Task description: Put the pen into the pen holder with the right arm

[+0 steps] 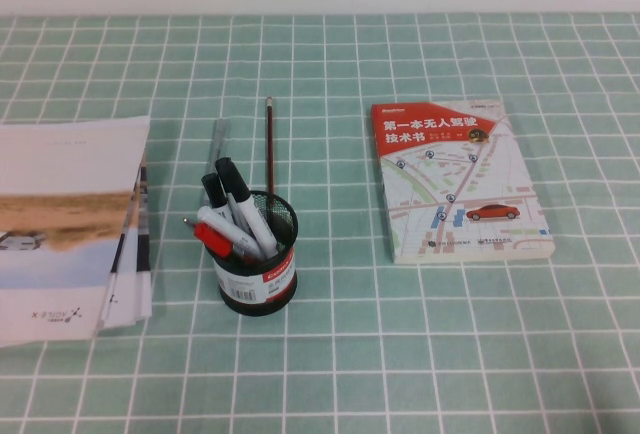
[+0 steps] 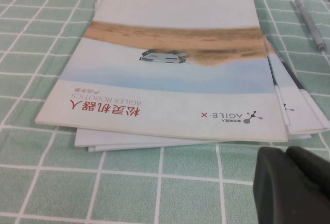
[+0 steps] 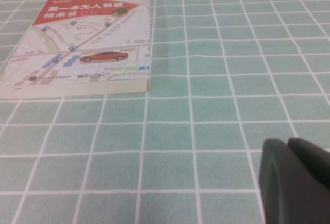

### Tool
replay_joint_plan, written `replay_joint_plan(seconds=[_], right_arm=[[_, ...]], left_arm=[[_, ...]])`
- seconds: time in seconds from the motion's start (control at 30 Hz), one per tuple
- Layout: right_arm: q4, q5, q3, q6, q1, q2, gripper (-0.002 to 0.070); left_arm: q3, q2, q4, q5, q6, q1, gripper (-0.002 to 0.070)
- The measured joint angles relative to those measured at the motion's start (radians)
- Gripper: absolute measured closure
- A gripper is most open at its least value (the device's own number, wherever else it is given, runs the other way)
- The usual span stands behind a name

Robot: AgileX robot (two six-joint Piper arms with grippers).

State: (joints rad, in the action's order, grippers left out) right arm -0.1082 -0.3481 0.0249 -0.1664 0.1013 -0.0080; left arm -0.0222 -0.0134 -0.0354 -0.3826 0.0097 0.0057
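My left pincer [image 2: 293, 185] hovers above the desk [image 1: 420, 354] beside the brochures [image 1: 65, 219]; shut and empty. The pen [image 1: 240, 206] lies behind the pen holder [image 1: 260, 254]. My right pincer [image 3: 296, 182], well apart near the book [image 1: 455, 179], shut and empty.

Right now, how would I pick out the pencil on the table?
Find the black mesh holder between the brochures, by the left hand, and the book, by the right hand. Just behind it lies the pencil: thin and dark red, unlike the grey pen beside it.
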Motion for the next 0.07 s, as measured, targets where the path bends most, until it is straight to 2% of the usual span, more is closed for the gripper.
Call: replay_joint_plan(seconds=[0.07], right_arm=[[0.000,0.000,0.000,0.000,0.000,0.000,0.0696]], left_arm=[[0.000,0.000,0.000,0.000,0.000,0.000,0.0679]])
